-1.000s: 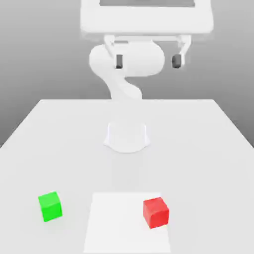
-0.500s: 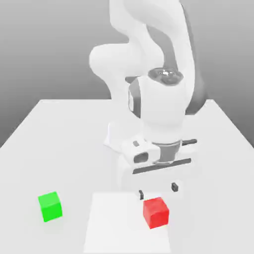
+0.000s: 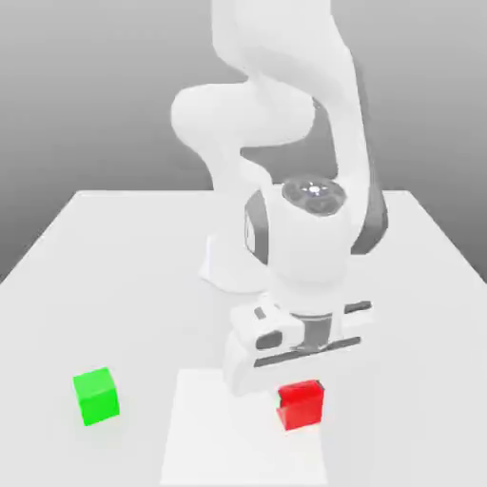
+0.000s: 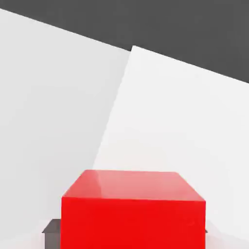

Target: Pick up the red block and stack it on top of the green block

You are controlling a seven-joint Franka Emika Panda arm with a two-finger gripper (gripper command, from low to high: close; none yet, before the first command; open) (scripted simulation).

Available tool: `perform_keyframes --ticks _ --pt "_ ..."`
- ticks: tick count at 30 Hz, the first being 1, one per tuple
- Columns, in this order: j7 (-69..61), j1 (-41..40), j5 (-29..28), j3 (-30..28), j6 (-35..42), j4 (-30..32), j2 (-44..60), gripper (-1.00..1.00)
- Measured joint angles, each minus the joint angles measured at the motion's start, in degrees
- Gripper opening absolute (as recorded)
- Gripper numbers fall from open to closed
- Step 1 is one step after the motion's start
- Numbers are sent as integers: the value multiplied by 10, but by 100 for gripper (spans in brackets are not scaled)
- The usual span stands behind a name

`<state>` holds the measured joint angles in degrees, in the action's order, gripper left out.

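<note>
Glossy white rounded arm (image 3: 285, 105), dark grey joint bands, grey-capped wrist.

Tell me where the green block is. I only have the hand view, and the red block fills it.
Observer: The green block sits on the table, toward the exterior view's left of the red block and well apart from it.
Operator: Is it on the same white mat as the red one?
Observer: No. The red block is on the white mat, while the green block is off it, beyond the mat's edge on the exterior view's left.
Operator: And how low is the tool?
Observer: The tool is right down at the red block, and the hand's body covers the block's upper edge.
</note>
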<state>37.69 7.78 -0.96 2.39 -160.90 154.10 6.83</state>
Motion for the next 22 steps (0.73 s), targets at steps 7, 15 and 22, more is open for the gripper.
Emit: perform_keyframes --ticks 7,15,22 --pt "-142 -140 3 -58 58 -6 -53 -100" --pt "-323 -325 16 -110 74 -20 -54 -100" --pt "-348 -311 43 -82 -8 -24 33 100"
